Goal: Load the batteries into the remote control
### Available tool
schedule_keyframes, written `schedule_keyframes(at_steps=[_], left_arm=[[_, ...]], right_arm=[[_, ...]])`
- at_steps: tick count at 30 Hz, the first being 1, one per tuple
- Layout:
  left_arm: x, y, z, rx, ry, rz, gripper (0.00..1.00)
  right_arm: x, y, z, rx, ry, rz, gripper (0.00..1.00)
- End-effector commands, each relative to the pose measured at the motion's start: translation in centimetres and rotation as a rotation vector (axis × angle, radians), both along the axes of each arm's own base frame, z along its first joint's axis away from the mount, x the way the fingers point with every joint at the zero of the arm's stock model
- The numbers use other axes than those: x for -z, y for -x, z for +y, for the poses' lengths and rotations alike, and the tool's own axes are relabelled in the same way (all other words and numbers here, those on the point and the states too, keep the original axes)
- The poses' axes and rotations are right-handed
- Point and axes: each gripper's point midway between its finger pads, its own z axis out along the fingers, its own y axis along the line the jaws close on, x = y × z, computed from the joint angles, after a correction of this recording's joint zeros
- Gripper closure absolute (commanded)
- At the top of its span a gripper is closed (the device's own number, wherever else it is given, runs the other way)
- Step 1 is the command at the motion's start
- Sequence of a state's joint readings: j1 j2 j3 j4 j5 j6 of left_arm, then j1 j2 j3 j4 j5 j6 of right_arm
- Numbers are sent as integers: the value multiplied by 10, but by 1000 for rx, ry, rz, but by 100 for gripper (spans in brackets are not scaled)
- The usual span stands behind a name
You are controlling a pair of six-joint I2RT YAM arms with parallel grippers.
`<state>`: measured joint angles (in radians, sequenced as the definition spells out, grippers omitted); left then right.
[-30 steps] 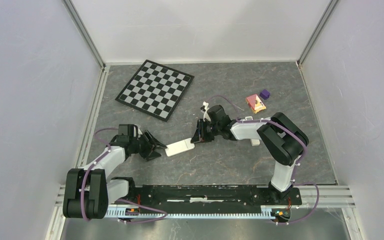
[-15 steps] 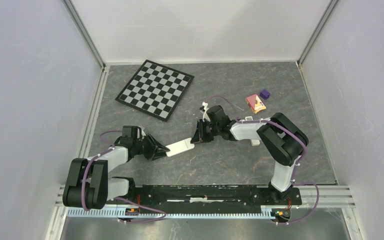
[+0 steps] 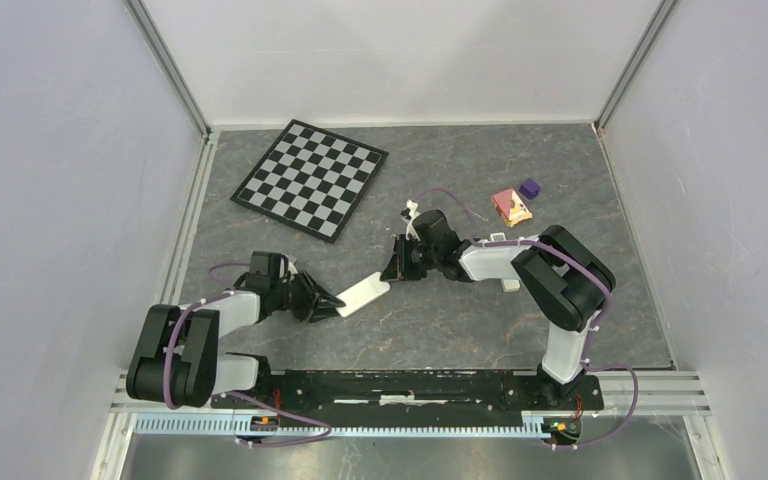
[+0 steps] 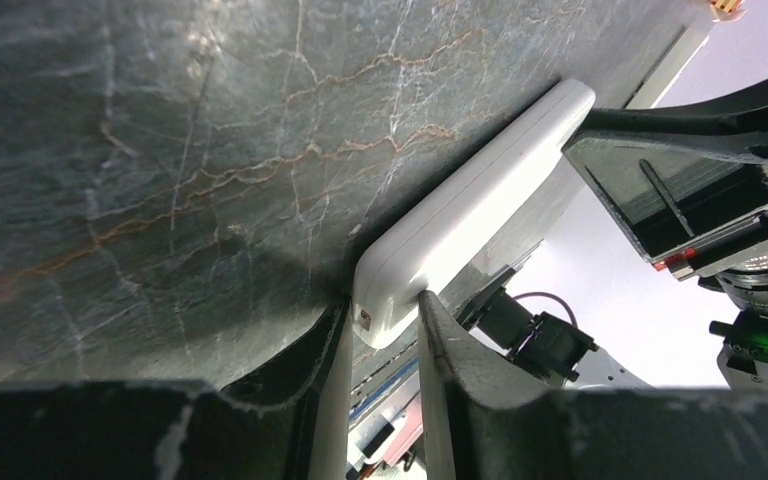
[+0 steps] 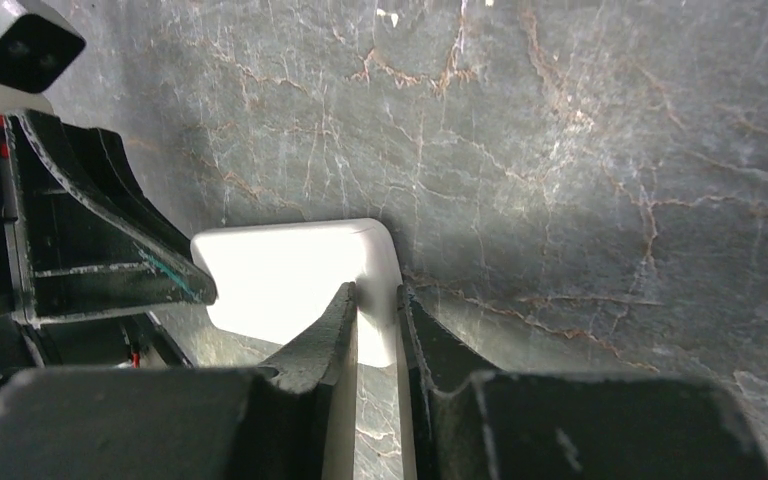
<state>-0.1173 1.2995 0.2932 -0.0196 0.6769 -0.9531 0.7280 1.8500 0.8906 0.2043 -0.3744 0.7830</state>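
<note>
- The grey marbled stone-pattern bench point(image 3: 460, 330) lies below the work. Anything released here would drop onto it and could slide clear of both arms.
- The white flat rectangular plastic remote control point(image 3: 363, 293) sits left of the bench centre, spanning the gap between the two hands and tilted. The views do not show whether any part of it rests on the bench.
- Risk, twisting: each hand grips only one end. If either arm moves out of step with the other, the remote control is likely to pivot or be levered out of the weaker grip.
- Risk, slipping: the casing looks smooth and both contact areas are small. Too little closing force would probably let it slide, and too much could flex the casing.
- Risk, access: neither hand is free to open a cover or fetch cells. Releasing one end leaves the load on a single narrow pinch.
- Left hand point(image 3: 330, 303): narrowly parted. Its fingers point(image 4: 440, 380) bracket the near end of the remote control and bear on opposite sides of it.
- Right hand point(image 3: 392, 273): nearly pressed together. Its fingers point(image 5: 332, 325) pinch the thin edge at a far corner.
- The batteries cannot be made out in any view. Locating them is judged a precondition for loading.
</note>
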Motion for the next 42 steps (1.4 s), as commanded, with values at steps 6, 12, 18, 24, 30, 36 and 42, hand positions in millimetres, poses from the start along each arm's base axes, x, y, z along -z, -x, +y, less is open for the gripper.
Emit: schedule_keyframes(at_steps=[6,12,18,24,30,36,42], left_arm=[[-20,-66,-3,-95,-50,-190,73],[-30,-95,1,-82,-107,-244,69],[-34,-121,15,-92,-231,-258,52],[-31,-142,36,-82,-379,-244,40],[-40,-148,48,-72,-455,-253,33],[-96,-144,70,-30,-589,-384,0],[-178,-115,81,11,-654,-557,0]], right_arm=[[-11,89,59,-290,-104,122,89],[-16,39,39,-225,105,-57,83],[-38,-51,9,-71,198,-176,63],[-66,-96,-6,6,158,-247,56],[-74,-99,-22,29,168,-268,53],[-106,-108,-68,83,257,-400,36],[-144,-107,-173,308,534,-544,6]])
